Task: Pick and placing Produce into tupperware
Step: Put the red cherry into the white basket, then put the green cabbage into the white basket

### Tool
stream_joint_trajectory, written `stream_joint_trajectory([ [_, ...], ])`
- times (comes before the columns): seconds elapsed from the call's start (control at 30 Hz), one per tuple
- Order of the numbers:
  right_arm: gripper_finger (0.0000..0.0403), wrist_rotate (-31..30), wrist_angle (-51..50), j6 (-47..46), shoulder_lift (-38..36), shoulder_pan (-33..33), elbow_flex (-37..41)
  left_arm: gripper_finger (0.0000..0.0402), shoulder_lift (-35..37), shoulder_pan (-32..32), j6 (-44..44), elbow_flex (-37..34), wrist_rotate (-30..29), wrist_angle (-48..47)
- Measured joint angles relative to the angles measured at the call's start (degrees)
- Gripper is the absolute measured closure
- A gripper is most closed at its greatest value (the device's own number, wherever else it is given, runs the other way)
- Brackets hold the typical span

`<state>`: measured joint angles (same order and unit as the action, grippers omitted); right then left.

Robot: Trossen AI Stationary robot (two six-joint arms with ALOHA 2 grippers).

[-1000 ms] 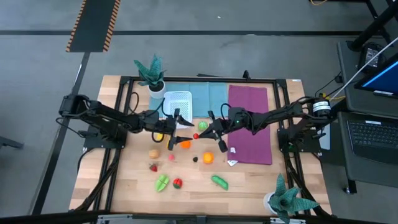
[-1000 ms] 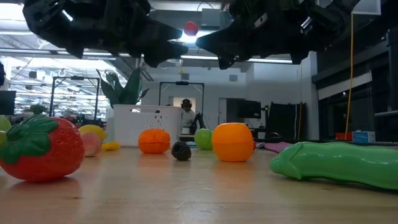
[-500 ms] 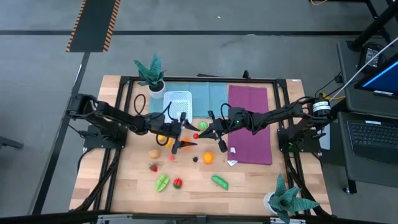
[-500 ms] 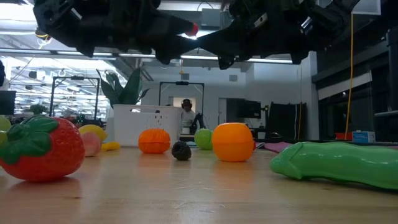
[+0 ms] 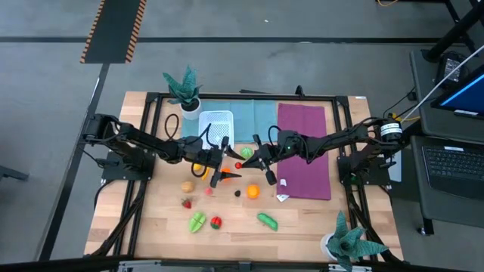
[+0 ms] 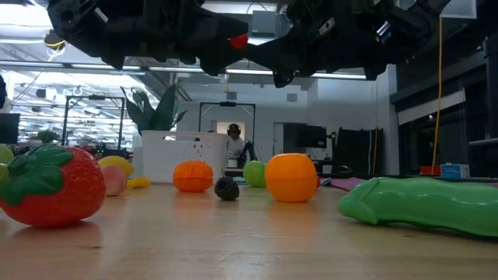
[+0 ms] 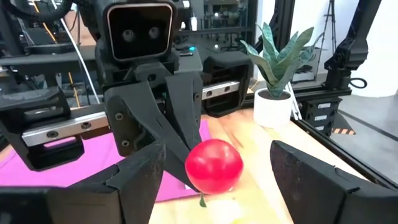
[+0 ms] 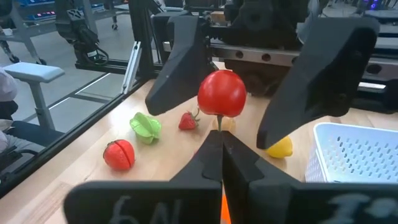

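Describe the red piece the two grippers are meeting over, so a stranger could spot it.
Start at the white tupperware at the table's back. Just in front of it, the right gripper holds up a round red tomato by its stem, between the left gripper's open fingers. It alone is off the table.

green produce [image 6: 424, 204] cut off, tupperware [image 8: 357, 158] cropped

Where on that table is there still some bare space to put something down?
Bare wood lies along the front edge between the green cucumber and the front potted plant, and left of the strawberry. The middle is crowded, with both pincers over scattered produce beside the white tupperware.
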<state>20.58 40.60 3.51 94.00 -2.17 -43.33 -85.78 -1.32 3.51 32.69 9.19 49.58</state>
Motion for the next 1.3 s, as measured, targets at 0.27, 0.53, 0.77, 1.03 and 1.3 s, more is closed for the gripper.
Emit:
stream_joint_trajectory([
  [0.27, 0.0402, 0.00, 0.00, 0.00, 0.00, 0.00, 0.01, 0.0169, 0.00, 0.00, 0.07, 0.00, 0.00, 0.46],
  [0.53, 0.0402, 0.02, 0.00, 0.00, 0.00, 0.01, 0.02, 0.0236, 0.00, 0.04, 0.07, 0.00, 0.00, 0.40],
  [0.77, 0.0402, 0.04, -0.02, 0.00, 0.00, 0.02, 0.04, 0.0294, 0.00, 0.04, 0.08, 0.00, -0.02, 0.16],
  [1.03, 0.0396, 0.04, -0.02, -1.65, 0.00, 0.02, 0.04, 0.0276, 0.00, 0.07, 0.07, 0.00, -0.02, 0.14],
  [1.3, 0.0328, 0.04, -0.14, -1.71, 0.00, 0.02, 0.04, 0.0311, 0.02, 0.75, 0.10, 0.00, -0.01, -0.21],
])
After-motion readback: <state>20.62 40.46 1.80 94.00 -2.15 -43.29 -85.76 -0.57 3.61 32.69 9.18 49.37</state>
